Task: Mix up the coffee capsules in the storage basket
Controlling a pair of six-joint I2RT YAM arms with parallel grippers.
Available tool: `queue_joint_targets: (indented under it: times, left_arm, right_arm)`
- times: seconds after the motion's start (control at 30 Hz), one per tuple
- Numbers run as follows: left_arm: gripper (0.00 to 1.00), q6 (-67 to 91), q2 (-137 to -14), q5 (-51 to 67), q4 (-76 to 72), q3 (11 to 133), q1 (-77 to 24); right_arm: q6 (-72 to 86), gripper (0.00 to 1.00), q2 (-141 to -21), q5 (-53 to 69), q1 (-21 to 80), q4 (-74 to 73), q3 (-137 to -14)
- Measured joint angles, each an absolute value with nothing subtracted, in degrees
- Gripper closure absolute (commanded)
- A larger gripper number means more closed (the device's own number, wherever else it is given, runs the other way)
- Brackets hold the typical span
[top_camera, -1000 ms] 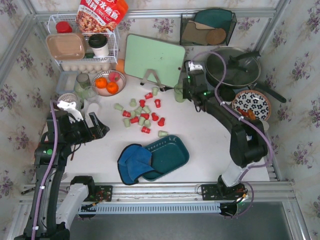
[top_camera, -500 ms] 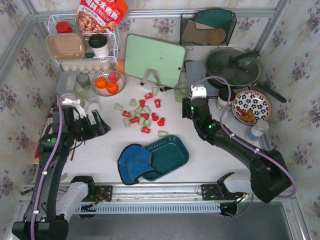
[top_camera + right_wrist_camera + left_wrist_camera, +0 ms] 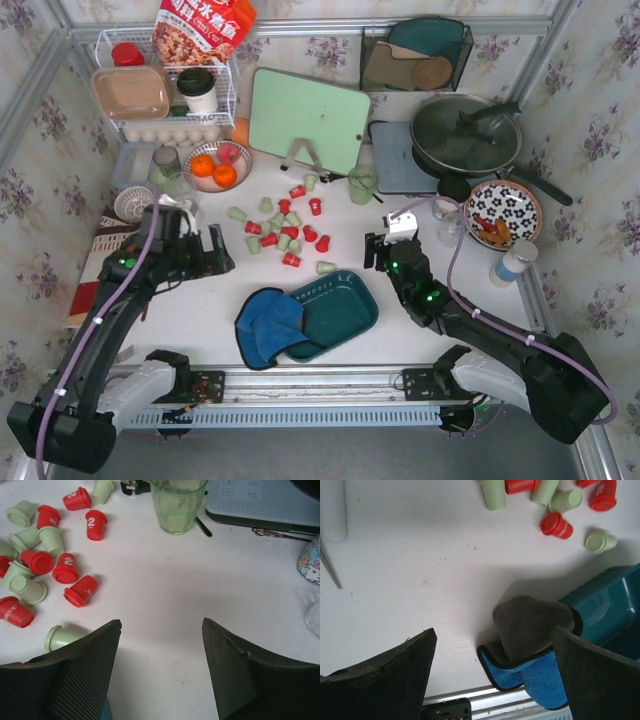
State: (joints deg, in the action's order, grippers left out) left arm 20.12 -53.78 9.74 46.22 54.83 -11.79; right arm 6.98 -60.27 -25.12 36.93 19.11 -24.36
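Bare worktop (image 3: 165, 595) straight ahead of the right pincer (image 3: 161, 625), free up to a green glass cup (image 3: 178, 507). Ahead-left, blocked by scattered coffee capsules (image 3: 66, 569). Just ahead of the left pincer (image 3: 492, 635), a blue cloth (image 3: 540, 670) draped over the storage basket (image 3: 615, 605); beyond and to the left, open worktop.

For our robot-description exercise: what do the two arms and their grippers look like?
The left arm and right arm are black, each trailing a purple cable and showing small green lights. The left gripper and right gripper have broad black fingers.
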Motion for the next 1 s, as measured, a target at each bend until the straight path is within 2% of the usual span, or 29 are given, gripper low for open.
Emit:
queue_joint_targets:
  times: [0.13, 0.27, 0.43, 1.0]
  left_arm:
    - [0.01, 22.4, -56.7, 3.3, 46.1, 54.4, -21.5]
    - [0.08, 24.5, -60.4, -2.2, 46.2, 53.8, -29.9]
    - [0.12, 25.6, -62.8, -8.0, 47.2, 54.5, -39.2]
    - [0.2, 34.9, -56.8, -11.7, 49.5, 44.5, -53.6]
  right_arm:
    - [7.0, 0.26, -59.1, -23.8, 37.4, 20.8, -23.8]
    - [7.2, 0.26, -58.7, -23.5, 37.4, 22.2, -23.8]
    - [7.4, 0.26, -58.2, -22.5, 37.5, 22.3, -23.8]
    - [7.4, 0.25, -58.6, -21.0, 37.4, 22.4, -23.7]
